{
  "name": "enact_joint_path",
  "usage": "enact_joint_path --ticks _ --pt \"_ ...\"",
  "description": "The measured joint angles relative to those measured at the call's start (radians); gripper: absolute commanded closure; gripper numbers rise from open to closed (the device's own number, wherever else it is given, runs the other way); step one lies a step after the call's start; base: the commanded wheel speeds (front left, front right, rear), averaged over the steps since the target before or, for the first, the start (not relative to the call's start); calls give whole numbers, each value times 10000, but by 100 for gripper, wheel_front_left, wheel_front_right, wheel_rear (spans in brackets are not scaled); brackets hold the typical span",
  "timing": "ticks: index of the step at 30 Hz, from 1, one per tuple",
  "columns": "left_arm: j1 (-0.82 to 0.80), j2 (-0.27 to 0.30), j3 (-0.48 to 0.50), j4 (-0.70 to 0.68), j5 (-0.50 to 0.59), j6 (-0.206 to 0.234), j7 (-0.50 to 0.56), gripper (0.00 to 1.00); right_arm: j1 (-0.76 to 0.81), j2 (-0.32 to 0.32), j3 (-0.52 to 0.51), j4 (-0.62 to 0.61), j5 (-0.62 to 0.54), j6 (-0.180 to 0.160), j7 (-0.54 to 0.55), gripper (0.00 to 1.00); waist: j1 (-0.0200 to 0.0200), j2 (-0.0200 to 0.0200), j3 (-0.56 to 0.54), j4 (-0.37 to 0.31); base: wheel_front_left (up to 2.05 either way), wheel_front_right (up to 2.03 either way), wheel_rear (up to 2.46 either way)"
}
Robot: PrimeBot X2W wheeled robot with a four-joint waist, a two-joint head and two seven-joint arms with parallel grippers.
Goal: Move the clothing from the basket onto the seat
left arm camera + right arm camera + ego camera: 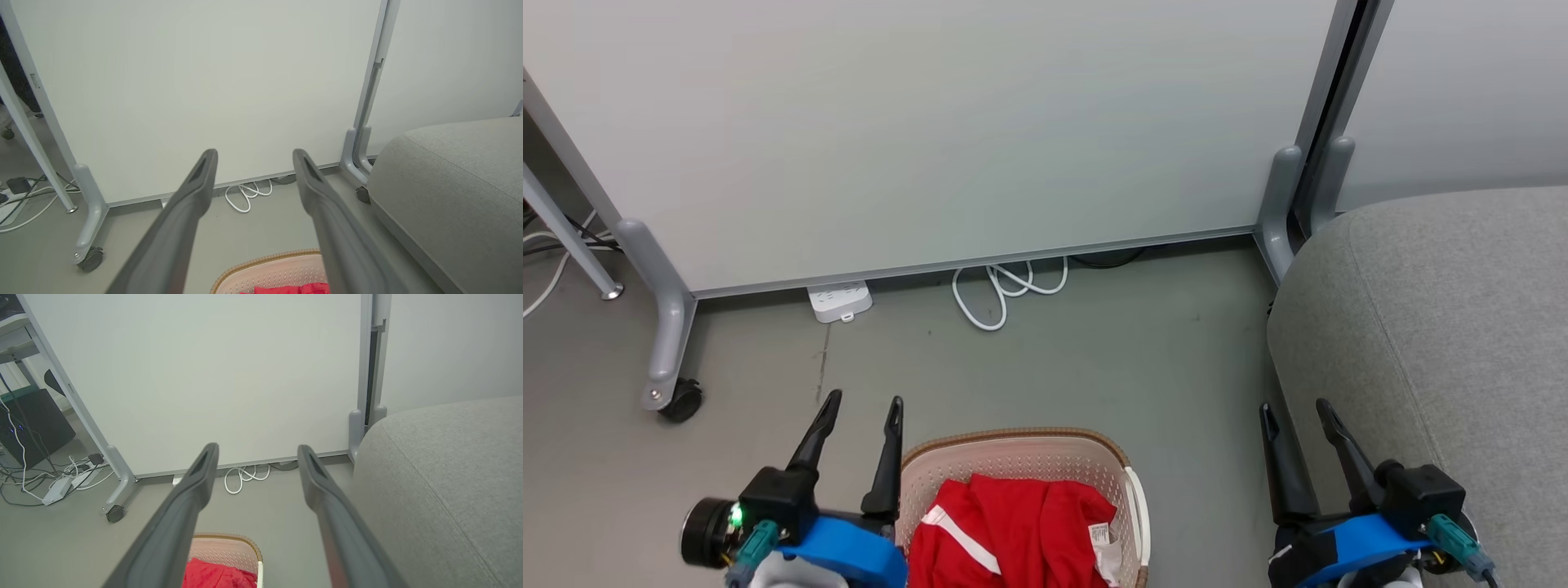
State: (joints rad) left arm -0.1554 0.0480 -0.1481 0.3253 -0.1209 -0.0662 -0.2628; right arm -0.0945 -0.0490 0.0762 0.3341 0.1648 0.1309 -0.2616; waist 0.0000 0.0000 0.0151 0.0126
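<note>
Red clothing with white stripes and a small white tag lies bunched in the cream perforated basket on the floor at the bottom centre of the head view. My left gripper is open, just left of the basket's rim, nothing between its fingers. At the lower right my right gripper stands open by the left edge of the grey seat. The left wrist view shows the basket, a strip of clothing and the seat. The right wrist view shows clothing, the basket and the seat.
A white partition panel on grey wheeled feet stands behind. A white power strip and coiled white cable lie at its base. More cables and a dark box sit at the far left.
</note>
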Motion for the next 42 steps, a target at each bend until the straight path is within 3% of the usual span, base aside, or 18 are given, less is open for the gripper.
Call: enact_joint_path --ticks 9,18,32,42 --pt "-1418 412 -694 1143 736 -485 0 0 -339 0 44 -82 0 0 -2 0 1 0 567 -188 0 0 0" --pt "-2847 949 -1973 2964 986 -612 0 0 -973 -4 -44 -293 -31 0 -15 0 1 0 1679 -556 0 0 0" --pt "-5307 1820 -5336 5492 431 -616 -2 0 -2265 -8 100 -775 -52 2 -21 0 3 0 4178 -1183 0 0 0" --pt "-6846 2042 -7984 7223 77 -644 -2 0 -3151 -10 182 -1083 -61 2 -21 0 3 0 5864 -1559 0 0 0"
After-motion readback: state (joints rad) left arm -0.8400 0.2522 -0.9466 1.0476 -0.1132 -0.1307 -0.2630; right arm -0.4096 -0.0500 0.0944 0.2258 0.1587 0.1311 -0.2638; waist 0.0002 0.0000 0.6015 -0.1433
